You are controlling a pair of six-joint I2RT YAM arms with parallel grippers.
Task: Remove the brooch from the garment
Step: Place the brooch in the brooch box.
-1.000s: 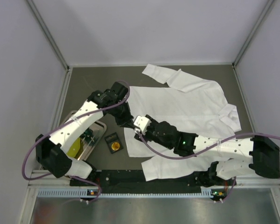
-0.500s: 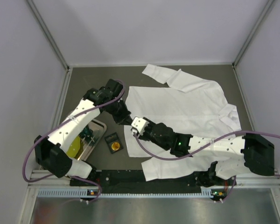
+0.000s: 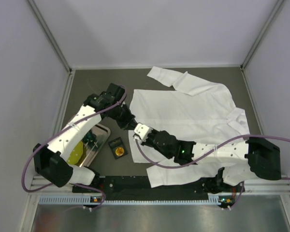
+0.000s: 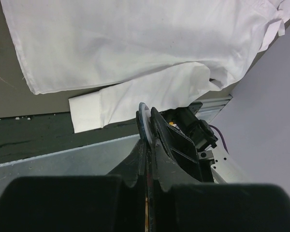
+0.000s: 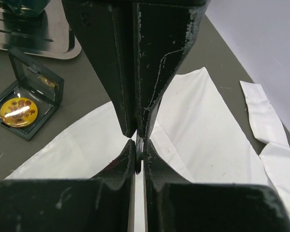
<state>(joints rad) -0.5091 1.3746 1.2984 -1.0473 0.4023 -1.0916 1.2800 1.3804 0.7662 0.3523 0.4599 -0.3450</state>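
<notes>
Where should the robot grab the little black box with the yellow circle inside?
Pinch the black box by its low base, across two opposite straight walls, coming from above. It lies flat, and its lid stands open at one edge, so avoid that side.

Scanning for lettering, and nothing legible turns up in any view. The shirt (image 3: pixel 193 108) shows plain white cloth. Down by the small black case (image 3: pixel 118 146), the yellow disc (image 5: pixel 18 112) inside carries brownish marks under a streak of glare. They are too small and blurred to read as words or figures. The brooch (image 4: pixel 142 110), pinched in the closed left tool (image 4: pixel 146 123), turns only its thin pale rim to the wrist camera, so its face can't be read.
</notes>
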